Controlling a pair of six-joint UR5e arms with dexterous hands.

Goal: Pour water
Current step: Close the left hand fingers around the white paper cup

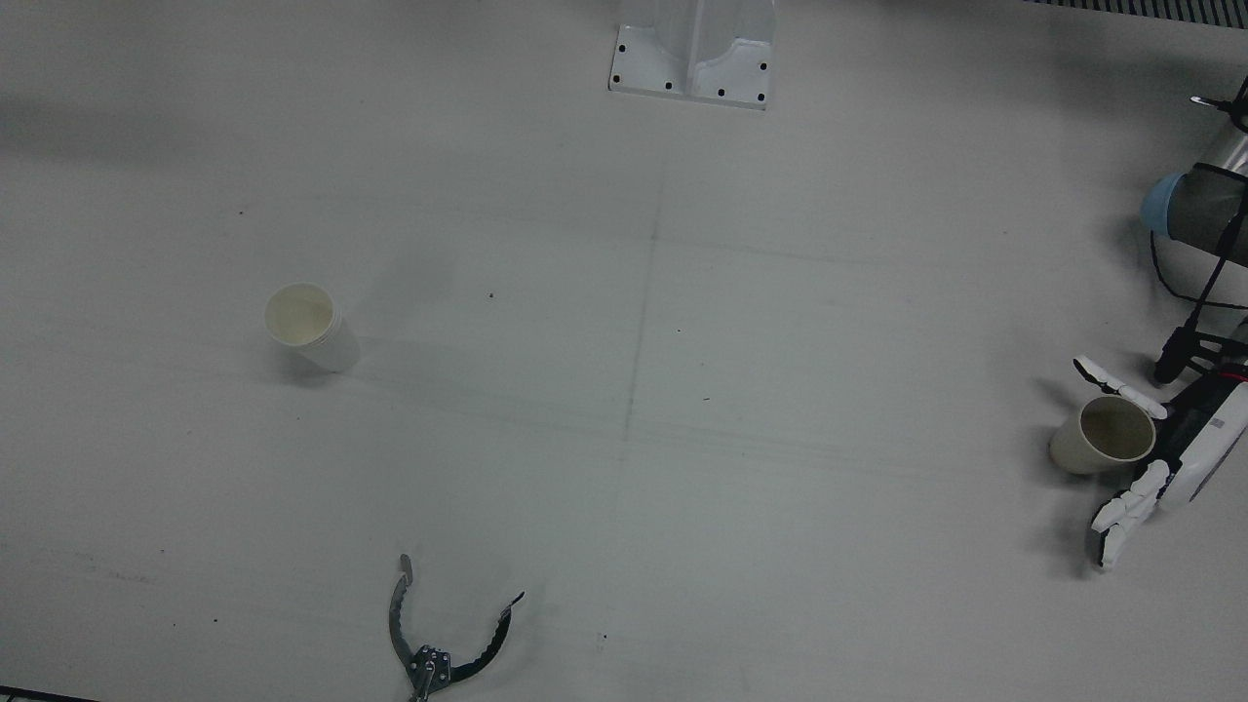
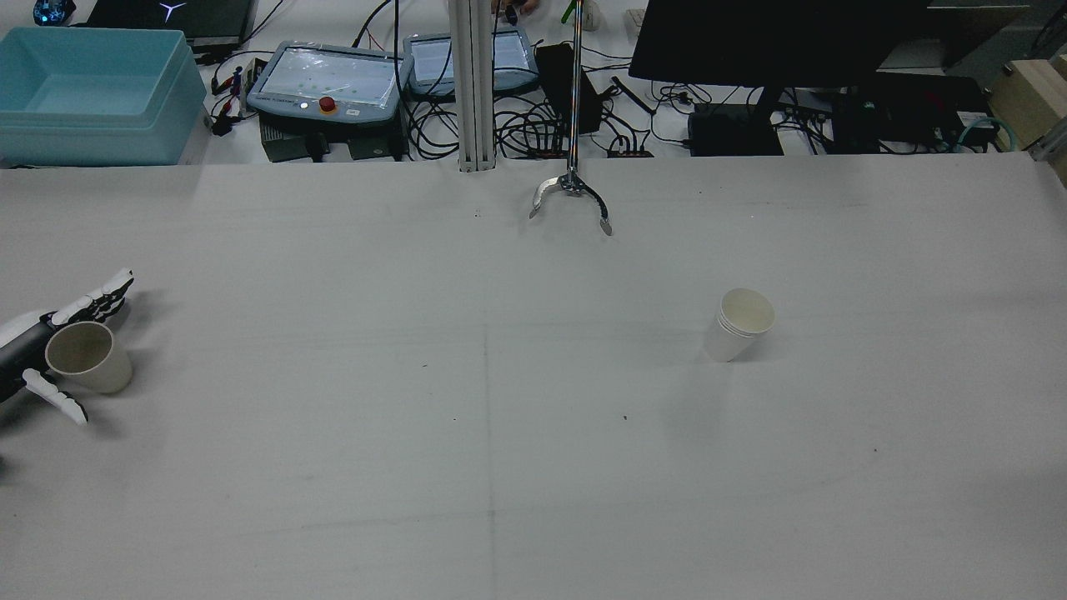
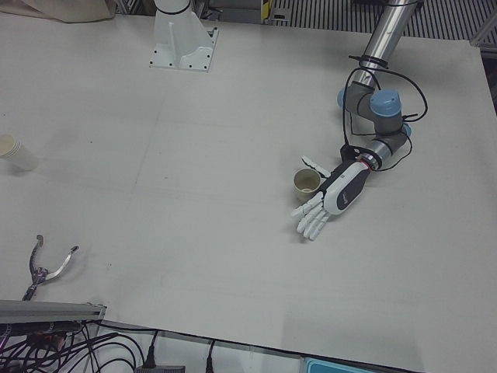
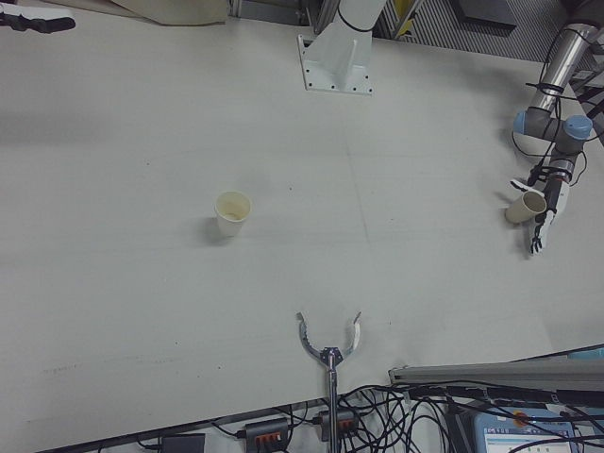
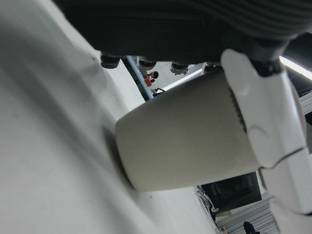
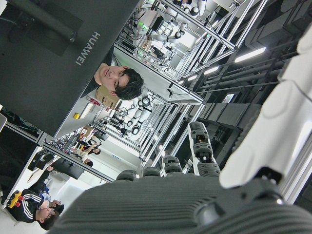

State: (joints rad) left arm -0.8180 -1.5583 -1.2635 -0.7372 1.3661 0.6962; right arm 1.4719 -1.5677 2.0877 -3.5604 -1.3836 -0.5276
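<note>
Tan paper cup [image 3: 306, 183], tapered, matte, upright at the table's [image 1: 624, 390] left-arm edge. Left hand [image 3: 330, 200], glossy white segmented shell, flanks it with fingers spread wide; grip not closed. White paper cup [image 1: 312, 326], ribbed rim, stands well apart on the other half. Right hand [image 6: 204, 195]: dark ridged palm and extended fingers visible, open and empty. Curved metal tongs [image 1: 439, 634] at operators' edge.

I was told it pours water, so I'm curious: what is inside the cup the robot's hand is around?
The brownish cup between the left hand's spread fingers shows only a dark inner wall. No water is visible, and its bottom is too shadowed to tell.
</note>
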